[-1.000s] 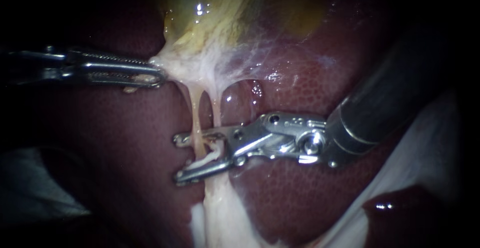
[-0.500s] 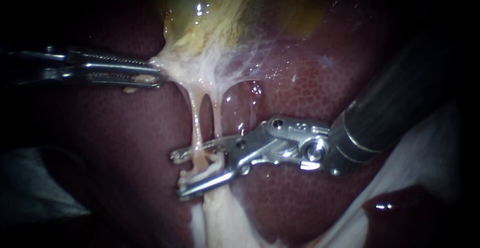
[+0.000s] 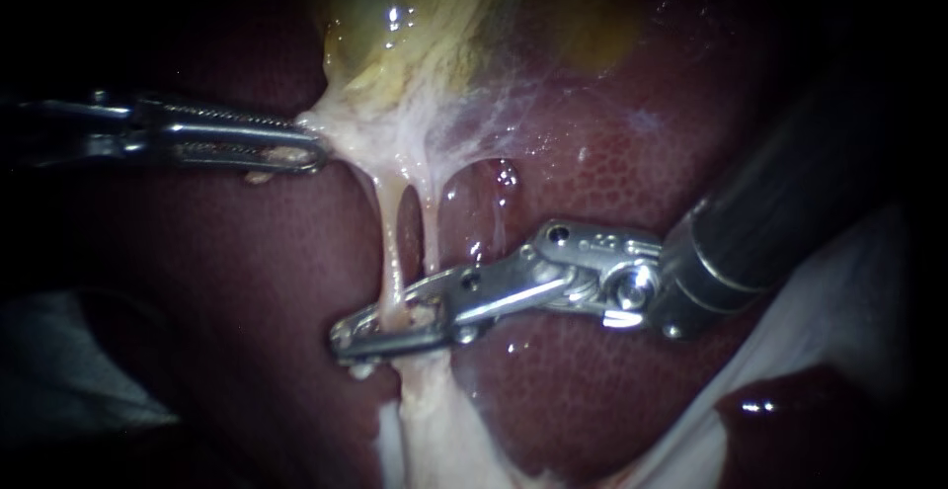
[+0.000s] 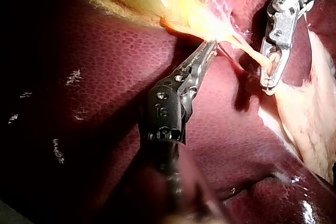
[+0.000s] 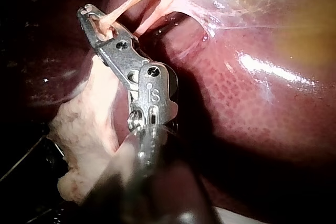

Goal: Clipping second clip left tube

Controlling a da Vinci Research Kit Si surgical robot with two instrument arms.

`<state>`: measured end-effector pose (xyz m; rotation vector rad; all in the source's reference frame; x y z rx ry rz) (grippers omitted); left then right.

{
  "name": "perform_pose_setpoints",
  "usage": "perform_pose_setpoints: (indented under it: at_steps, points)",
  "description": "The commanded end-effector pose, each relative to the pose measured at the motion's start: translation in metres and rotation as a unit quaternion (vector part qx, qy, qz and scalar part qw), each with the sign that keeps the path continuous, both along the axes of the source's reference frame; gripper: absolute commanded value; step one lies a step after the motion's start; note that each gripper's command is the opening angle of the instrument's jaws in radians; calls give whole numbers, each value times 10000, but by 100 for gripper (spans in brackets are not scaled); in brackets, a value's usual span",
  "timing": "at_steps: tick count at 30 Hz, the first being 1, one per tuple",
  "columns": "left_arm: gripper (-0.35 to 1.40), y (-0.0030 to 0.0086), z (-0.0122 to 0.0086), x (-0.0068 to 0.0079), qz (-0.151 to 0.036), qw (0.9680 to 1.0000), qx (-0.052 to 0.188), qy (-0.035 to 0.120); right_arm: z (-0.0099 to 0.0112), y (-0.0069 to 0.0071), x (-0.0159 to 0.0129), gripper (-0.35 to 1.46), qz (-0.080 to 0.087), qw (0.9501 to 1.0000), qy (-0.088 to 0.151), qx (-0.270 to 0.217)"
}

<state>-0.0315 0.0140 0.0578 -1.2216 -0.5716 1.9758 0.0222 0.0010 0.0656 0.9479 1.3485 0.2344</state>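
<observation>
Two pale tubes run down from the yellowish gallbladder point(image 3: 415, 35) over the dark red liver point(image 3: 592, 390). My right instrument point(image 3: 344, 339) comes in from the upper right, its long jaws shut on the left tube point(image 3: 391, 242) low down; the right tube point(image 3: 429, 224) passes behind the jaws. The right wrist view shows those jaws point(image 5: 87, 15) squeezing the tube point(image 5: 118, 10). My left instrument point(image 3: 310, 151) holds the white tissue at the gallbladder's neck, jaws shut on it and pulling it leftward; the left wrist view shows the same grip point(image 4: 210, 49). Any clip inside the jaws is hidden.
A pale fatty strand point(image 3: 434, 430) hangs below the clamped spot. White cloth point(image 3: 839, 321) lies at the lower right, and more pale material point(image 3: 69, 370) at the lower left. Liver surrounds both tubes.
My right instrument's jaws, open around the left tube a second ago, have closed on it and moved slightly down along it. The left instrument has held still.
</observation>
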Motion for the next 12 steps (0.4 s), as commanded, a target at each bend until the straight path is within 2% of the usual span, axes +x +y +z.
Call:
perform_pose_setpoints:
  at_steps: [1, 12]
  points:
    - [-35, 0, 0, 0, -2, 10000, 1, 2, -1, 0, 0, -35, -17, 9999, -52, 142]
    - [-35, 1, 1, 0, -1, 10000, 2, 1, 0, -1, -2, -35, -14, 9996, -101, 247]
